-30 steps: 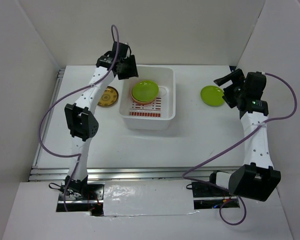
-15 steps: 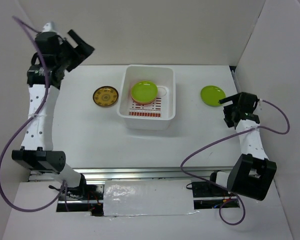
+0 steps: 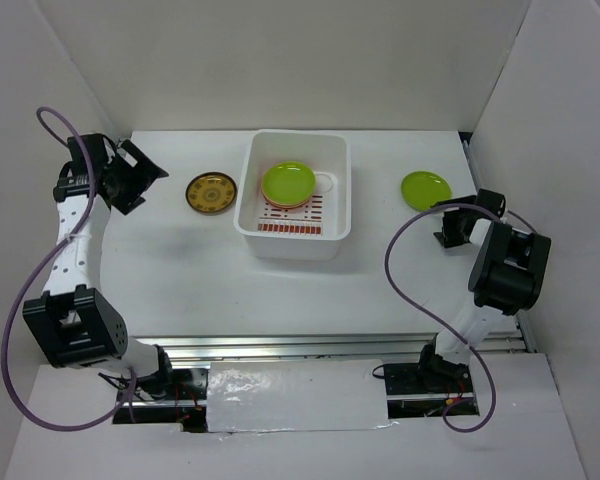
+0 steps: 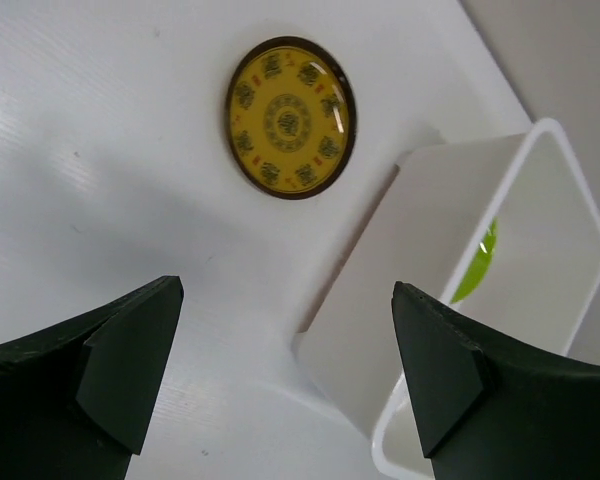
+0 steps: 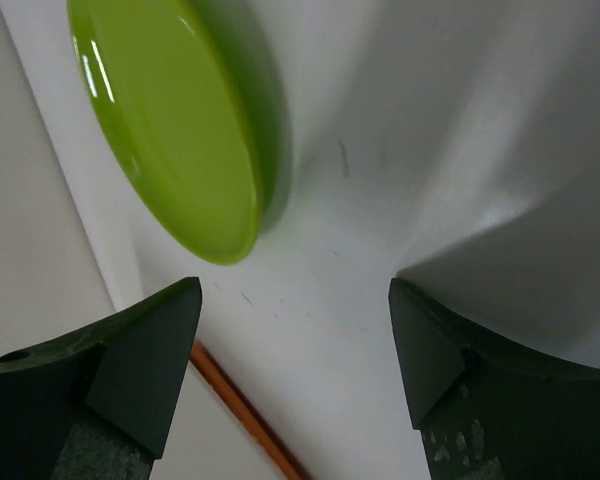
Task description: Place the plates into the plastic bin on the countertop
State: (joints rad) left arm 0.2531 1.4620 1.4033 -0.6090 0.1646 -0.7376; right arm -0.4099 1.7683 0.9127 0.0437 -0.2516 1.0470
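Note:
The white plastic bin (image 3: 334, 180) stands at the back middle of the countertop (image 3: 210, 270), with a lime green plate (image 3: 288, 182) on top of a stack inside it. A brown-and-gold patterned plate (image 3: 211, 193) lies left of the bin and shows in the left wrist view (image 4: 291, 117) beside the bin (image 4: 450, 300). A second lime green plate (image 3: 425, 190) lies right of the bin and shows in the right wrist view (image 5: 170, 120). My left gripper (image 3: 143, 180) is open and empty, left of the patterned plate. My right gripper (image 3: 450, 222) is open and empty, just in front of the right green plate.
White walls enclose the countertop on the left, back and right. A metal rail (image 3: 280, 346) runs along the front edge. An orange strip (image 5: 242, 410) lines the table edge by the right wall.
The left arm moved across and slightly up from the bin's edge to left of the patterned plate. The right arm folded lower, its gripper now just short of the right green plate.

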